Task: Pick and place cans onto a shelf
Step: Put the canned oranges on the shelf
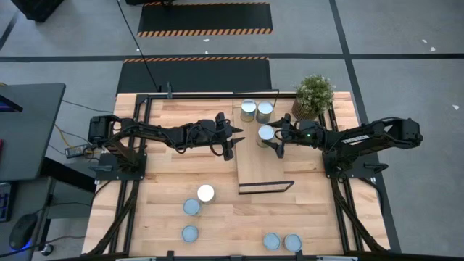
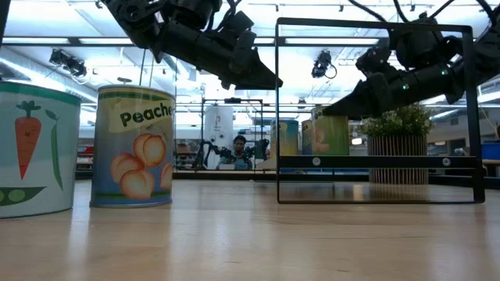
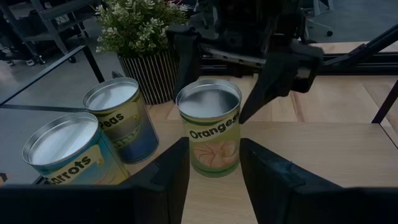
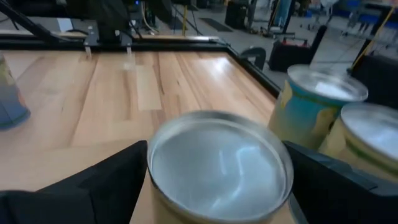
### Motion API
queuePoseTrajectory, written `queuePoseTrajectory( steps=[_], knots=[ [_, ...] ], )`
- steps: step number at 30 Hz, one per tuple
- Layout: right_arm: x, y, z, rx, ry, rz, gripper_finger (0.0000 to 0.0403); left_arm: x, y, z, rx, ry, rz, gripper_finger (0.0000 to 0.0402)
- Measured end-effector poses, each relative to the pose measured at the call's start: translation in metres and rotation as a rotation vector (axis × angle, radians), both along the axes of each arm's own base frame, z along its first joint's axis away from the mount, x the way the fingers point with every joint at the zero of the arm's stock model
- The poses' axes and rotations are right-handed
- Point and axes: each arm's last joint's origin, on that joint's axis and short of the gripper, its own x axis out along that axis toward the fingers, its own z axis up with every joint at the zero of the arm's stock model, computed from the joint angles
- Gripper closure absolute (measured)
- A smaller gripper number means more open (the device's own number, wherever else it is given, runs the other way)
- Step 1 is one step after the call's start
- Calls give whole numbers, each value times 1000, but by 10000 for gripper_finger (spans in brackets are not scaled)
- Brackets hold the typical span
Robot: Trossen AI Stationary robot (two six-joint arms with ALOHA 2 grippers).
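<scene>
The right gripper (image 1: 276, 138) hangs over the shelf (image 1: 264, 170), its fingers spread to either side of the Oranges can (image 1: 266, 133). In the right wrist view the can's silver lid (image 4: 219, 163) fills the space between the two dark fingers (image 4: 112, 180). They flank the can closely, but I cannot tell whether the pads touch its wall. The can stands upright on the shelf board, long axis vertical, label facing the left arm.

On the overhead view as a clock face, with twelve at the table's far edge, the Oranges can sits just at nine o'clock from the right gripper's wrist, inside the fingers' reach. The left gripper (image 1: 230, 139) is part open, holds nothing and hovers near the shelf's edge, at nine o'clock from the can and a little apart from it. The right arm is plainly the nearer one.

Two more cans (image 1: 257, 111) stand side by side at twelve o'clock from the Oranges can, near the potted plant (image 1: 314, 94). Five others wait on the tabletop (image 1: 174, 167) toward six o'clock: a white-topped can (image 1: 206, 193) with two bluish ones (image 1: 191, 207) just below it, and a pair (image 1: 282, 242) at the near edge.

My judgement is that the can is either just set down or about to be gripped. A straight lift away needs the fingers to stay clear of its rim.
</scene>
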Motion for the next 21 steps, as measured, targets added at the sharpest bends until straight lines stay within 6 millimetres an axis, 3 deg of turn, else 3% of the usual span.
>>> queuePoseTrajectory(
  steps=[12, 17, 21],
  knots=[
    [14, 3, 27, -87, -75, 83, 34, 0, -2, 0, -1, 4, -5, 253],
    [18, 13, 28, -190, -53, 177, 34, 0, -2, -1, -2, 11, -5, 253],
    [19, 23, 26, -330, 17, 139, 34, 0, -2, -1, -2, 11, -4, 253]
  ],
)
